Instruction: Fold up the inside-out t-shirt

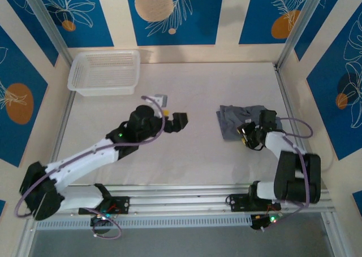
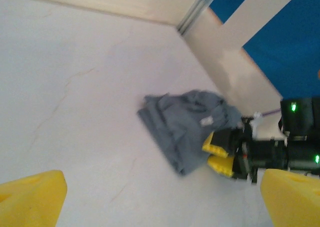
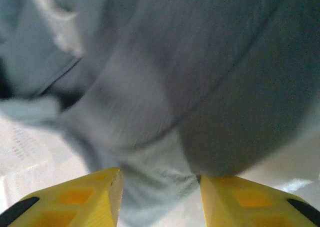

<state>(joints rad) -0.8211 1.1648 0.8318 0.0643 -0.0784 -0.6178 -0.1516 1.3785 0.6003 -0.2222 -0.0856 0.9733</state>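
one wide-open left tool (image 1: 180, 122), right tool (image 2: 215, 155) — touching t-shirt (image 2: 184, 126)

1. The shirt (image 1: 237, 118) lies on the table (image 1: 192, 155), right of centre.
2. The basket (image 1: 104, 71) sits in the far left corner, well apart from the shirt.
3. The left gripper (image 1: 181, 121) is mid-table, left of the shirt.
4. The right gripper (image 1: 245, 132) is at the shirt's near edge.

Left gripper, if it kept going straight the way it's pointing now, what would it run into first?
Most likely the t-shirt, lying ahead of the open left gripper across bare table; the right gripper sits at its near edge. Depth is unclear, so it might touch the table first.
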